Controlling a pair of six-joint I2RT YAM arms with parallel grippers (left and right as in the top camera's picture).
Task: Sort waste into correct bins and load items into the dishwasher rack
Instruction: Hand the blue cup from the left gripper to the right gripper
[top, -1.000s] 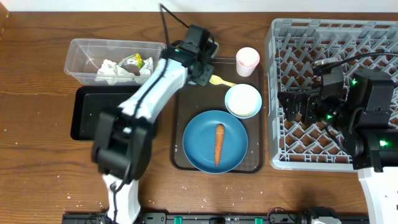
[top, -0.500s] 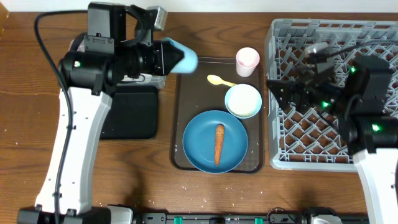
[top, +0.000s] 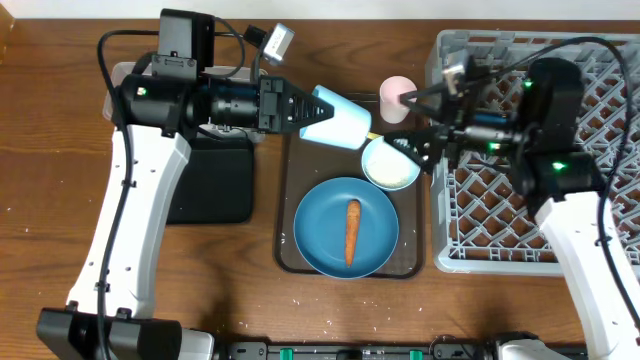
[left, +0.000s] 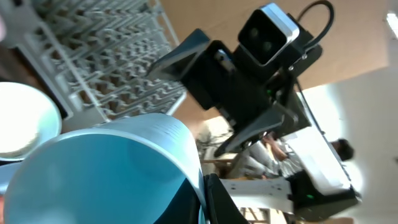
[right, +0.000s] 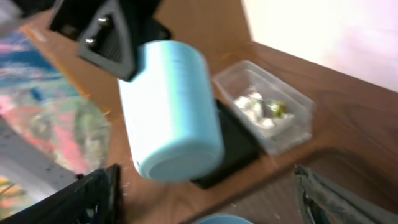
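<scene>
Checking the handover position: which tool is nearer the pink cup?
Right, judging from overhead. The right tool is open just beside the pink cup, on its rack side. The left tool is across the tray, gripping the blue cup.

Blue cup, clamped in my left gripper, hangs over the brown tray, facing my right gripper, whose jaws are spread. I see only a narrow gap between them. White bowl and pink cup sit right by that gap, blocking any descent. My right arm crosses the rack from right to left. The near half is partly covered, with pegs upright throughout.
</scene>
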